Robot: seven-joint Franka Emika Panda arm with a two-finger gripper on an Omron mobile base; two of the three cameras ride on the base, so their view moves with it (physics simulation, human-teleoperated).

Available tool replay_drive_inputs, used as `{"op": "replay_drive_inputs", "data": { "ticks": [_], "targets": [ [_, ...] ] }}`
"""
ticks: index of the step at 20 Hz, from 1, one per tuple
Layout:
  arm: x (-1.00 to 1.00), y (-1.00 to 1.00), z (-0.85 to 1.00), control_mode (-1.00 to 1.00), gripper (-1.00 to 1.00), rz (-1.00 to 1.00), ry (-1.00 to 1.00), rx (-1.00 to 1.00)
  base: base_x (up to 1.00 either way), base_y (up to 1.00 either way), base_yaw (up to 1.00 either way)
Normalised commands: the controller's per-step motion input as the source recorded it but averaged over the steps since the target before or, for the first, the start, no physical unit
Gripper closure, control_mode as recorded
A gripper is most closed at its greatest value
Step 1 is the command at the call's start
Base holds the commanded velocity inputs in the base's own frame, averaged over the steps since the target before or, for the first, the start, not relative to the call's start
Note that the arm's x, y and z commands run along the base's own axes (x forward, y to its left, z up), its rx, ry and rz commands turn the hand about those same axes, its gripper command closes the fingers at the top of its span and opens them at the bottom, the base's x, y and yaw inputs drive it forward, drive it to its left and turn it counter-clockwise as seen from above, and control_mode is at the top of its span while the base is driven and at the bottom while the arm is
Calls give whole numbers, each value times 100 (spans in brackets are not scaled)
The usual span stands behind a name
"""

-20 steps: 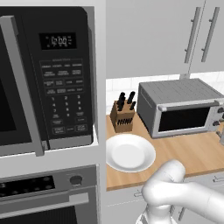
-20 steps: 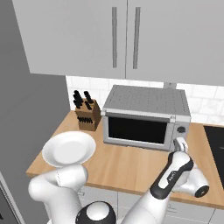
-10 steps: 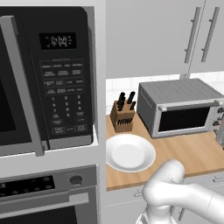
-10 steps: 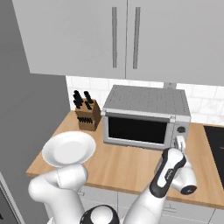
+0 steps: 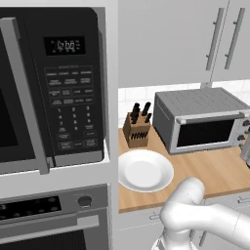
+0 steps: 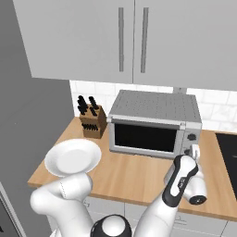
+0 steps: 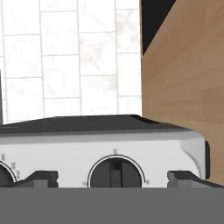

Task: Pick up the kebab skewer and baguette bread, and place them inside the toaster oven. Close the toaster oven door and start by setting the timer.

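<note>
The toaster oven [image 6: 155, 124] stands at the far side of the wooden counter [image 6: 125, 169], against the tiled wall, to the right of the knife block [image 6: 91, 123]. The toaster oven door [image 6: 145, 138] is upright and flush with the housing, so the closing step appears complete.

The white plate [image 6: 73, 157] at the near left of the counter carries nothing. Neither the kebab skewer nor the baguette bread lies on the counter. The dark glass hides the oven interior, so whether both items rest on the rack cannot be confirmed; the bare plate and closed door suggest that loading is finished.

The gripper [image 6: 195, 150] is positioned at the right end of the oven front, just beside the control column. Its fingers are spread wide and grasp nothing. In the hand view, a round dark dial [image 7: 115, 173] with a raised centre bar sits directly between the two fingertips [image 7: 40, 178], with a second dial partly visible at the left edge. The view is rolled relative to the room.

Remaining work, by judgement: close the fingers on the dial and rotate it to set the timer. Whether the centred dial is the timer control cannot be determined from its markings.
</note>
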Motion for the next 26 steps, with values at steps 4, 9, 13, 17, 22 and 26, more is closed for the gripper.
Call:
{"op": "replay_drive_inputs", "data": {
  "ticks": [4,9,13,17,22,26],
  "targets": [
    [1,0,-14,-100,-100,-3,0,6,0,0,0],
    [1,1,-12,-100,-100,-3,0,5,0,0,0],
    [1,19,-20,-100,-100,-3,-1,2,0,0,0],
    [0,29,-14,-100,-100,-1,0,0,0,0,0],
    [10,8,-1,-100,-100,0,0,0,0,0,0],
    [29,0,-4,-100,-100,0,0,0,0,0,0]
  ]
}}
